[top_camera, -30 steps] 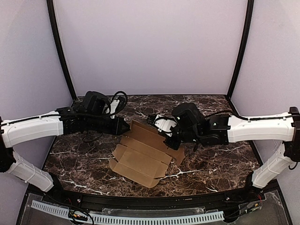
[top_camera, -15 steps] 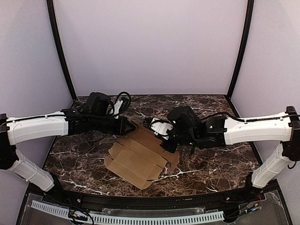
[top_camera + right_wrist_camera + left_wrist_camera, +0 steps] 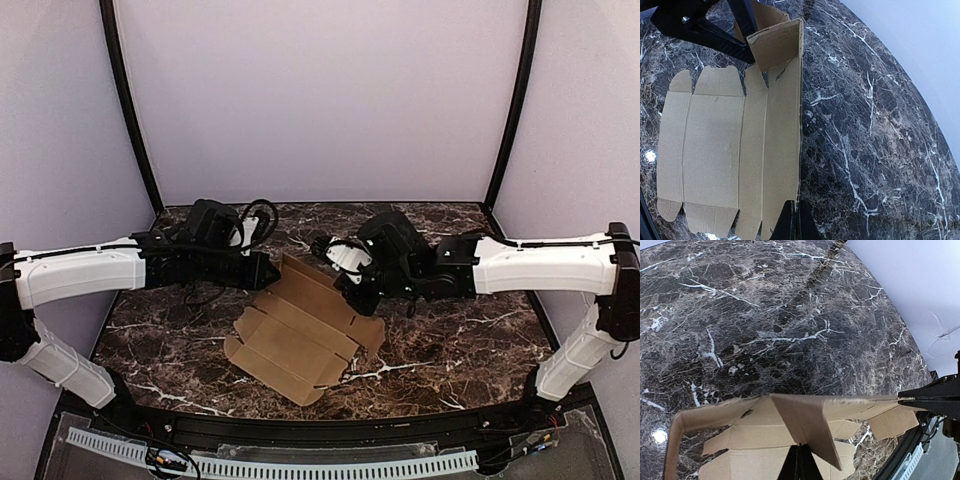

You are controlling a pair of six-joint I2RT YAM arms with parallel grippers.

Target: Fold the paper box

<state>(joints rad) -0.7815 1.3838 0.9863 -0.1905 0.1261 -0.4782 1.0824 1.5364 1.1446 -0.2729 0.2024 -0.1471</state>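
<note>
1. The paper box (image 3: 295, 340) lies opened out in the middle of the table (image 3: 470, 340). Most of its panels are flat, and the far long panel is raised on edge.
2. The left pincer (image 3: 799, 450), pressed together, pinches the small upright flap at the box's far-left corner.
3. The right pincer (image 3: 793, 206), pressed together, pinches the raised panel's edge near its right end.
4. The table is dark marble with white veins.

A dark marble table (image 3: 460, 350) veined in white; on it, near the middle, lies the paper box (image 3: 295, 345), a plain brown cardboard blank; most of its creased panels and small tabbed flaps rest flat on the marble; its far long panel and one end flap stand raised off the surface.
</note>
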